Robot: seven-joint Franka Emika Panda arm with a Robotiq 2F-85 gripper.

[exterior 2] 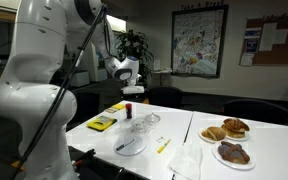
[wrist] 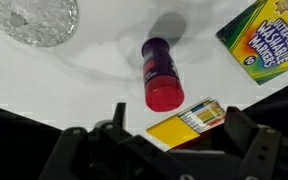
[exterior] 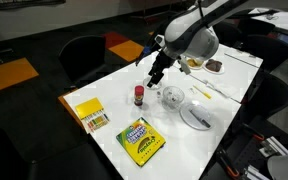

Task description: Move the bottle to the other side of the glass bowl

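Yellow crayon box (exterior: 89, 113): lies flat at the table's left end. The wrist view shows its open end with the crayons.
Bottle (exterior: 139, 95): stands upright on the white table (exterior: 116, 124), long axis vertical, red cap uppermost. It is near the glass bowl on that bowl's left and apart from it. In the wrist view the bottle (wrist: 159, 72) is seen slantwise from above, with the cap toward the lower edge.
Marker box (exterior: 141, 140): lies flat in front of the bottle.
Gripper (exterior: 156, 76): hangs above and slightly right of the bottle, clear of it. The wrist view shows the fingers (wrist: 118, 118) spread wide, with nothing between them.
Glass bowl (exterior: 172, 97): rests right of the bottle. The cut pattern in the wrist view is that of the separate glass lid.
White plate (exterior: 197, 117): sits right of the bowl and carries a utensil.
Pastries (exterior 2: 229, 130): lie on plates at the far right, in both exterior views.
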